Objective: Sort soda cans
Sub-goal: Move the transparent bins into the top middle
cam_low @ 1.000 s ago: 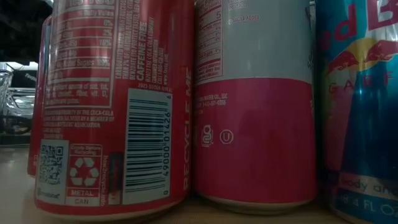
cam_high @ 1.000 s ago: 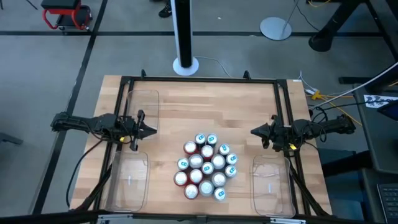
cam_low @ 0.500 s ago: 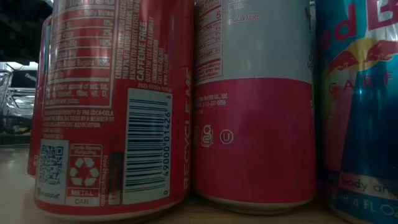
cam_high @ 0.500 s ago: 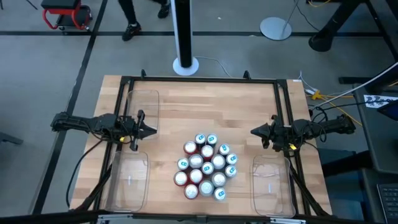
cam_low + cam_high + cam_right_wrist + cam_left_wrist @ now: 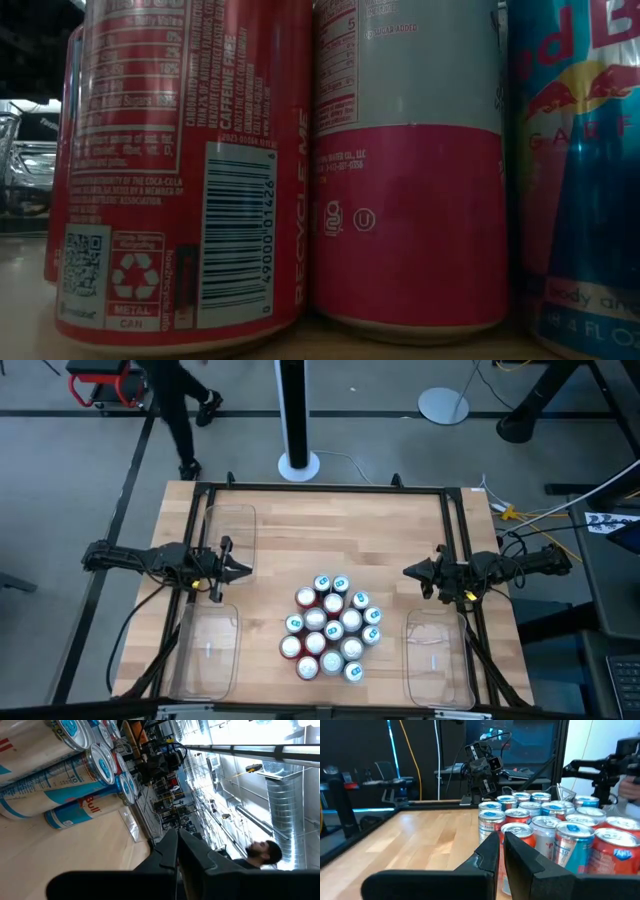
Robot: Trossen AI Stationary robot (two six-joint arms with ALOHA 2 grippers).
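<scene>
High view: cans [image 5: 333, 628] are seen packed upright in one cluster on the table [image 5: 300, 530], near its front edge, midway between the arms; silver tops, red and teal bodies. Low view is filled by three cans [image 5: 410, 170], cut off at top; the cluster behind is hidden. Left gripper [image 5: 243, 570] and right gripper [image 5: 410, 572] are held clenched, empty, well apart from the cans. Clear bins [image 5: 210, 650] are hard to make out.

Wooden table [image 5: 290, 540]; clear bins [image 5: 207, 650] at corners; person [image 5: 175, 410] beyond.
</scene>
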